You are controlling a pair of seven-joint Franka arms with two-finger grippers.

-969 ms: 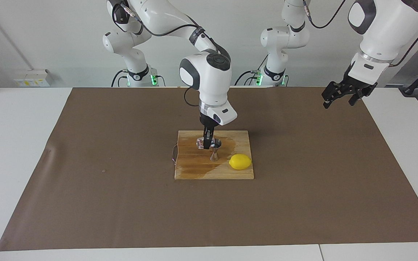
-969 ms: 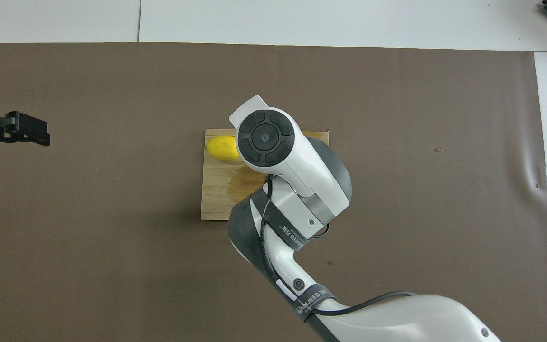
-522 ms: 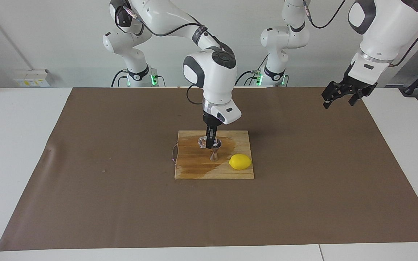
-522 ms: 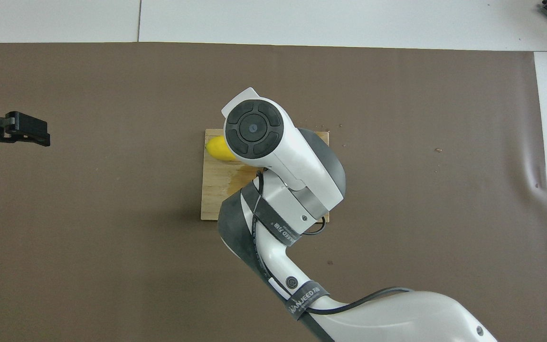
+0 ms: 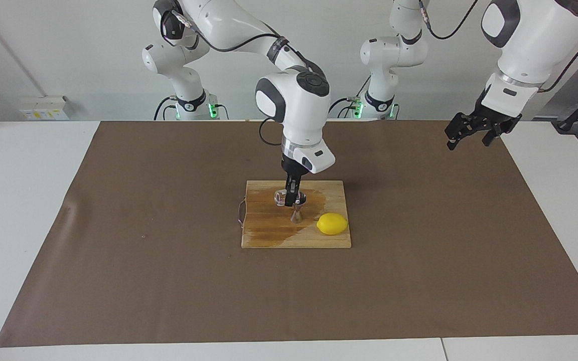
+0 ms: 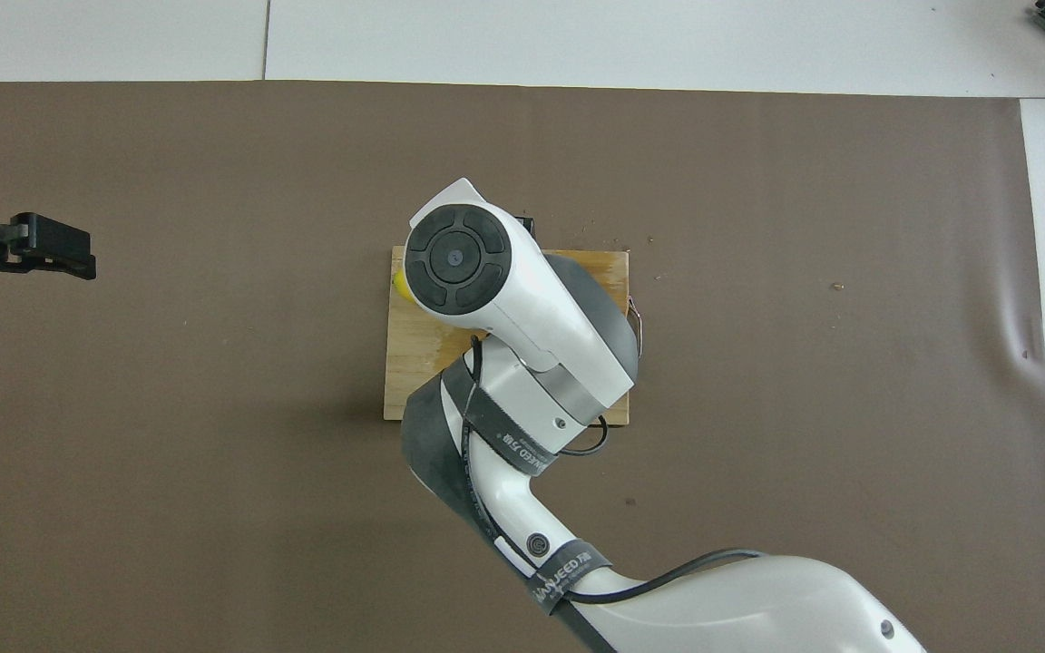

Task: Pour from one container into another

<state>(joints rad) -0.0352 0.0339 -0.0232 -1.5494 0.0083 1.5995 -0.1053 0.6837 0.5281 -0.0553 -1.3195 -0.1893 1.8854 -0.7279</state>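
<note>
Right hand [image 5: 289, 203] clenched on the clear glass cup [image 5: 280, 197], tipped at the jigger [image 5: 297, 210] rim on the cutting board [image 5: 269, 230] for pouring; left hand [image 5: 474, 131] waits released.

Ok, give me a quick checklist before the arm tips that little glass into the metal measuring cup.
1. Right gripper shut on the glass cup: ok.
2. Glass cup beside the mouth of the jigger: ok.
3. Jigger upright on the cutting board: ok.
4. Lemon apart from the jigger: ok.
5. Liquid in the cup: cannot tell.
6. Left gripper open, waiting over the mat's edge: ok.
</note>
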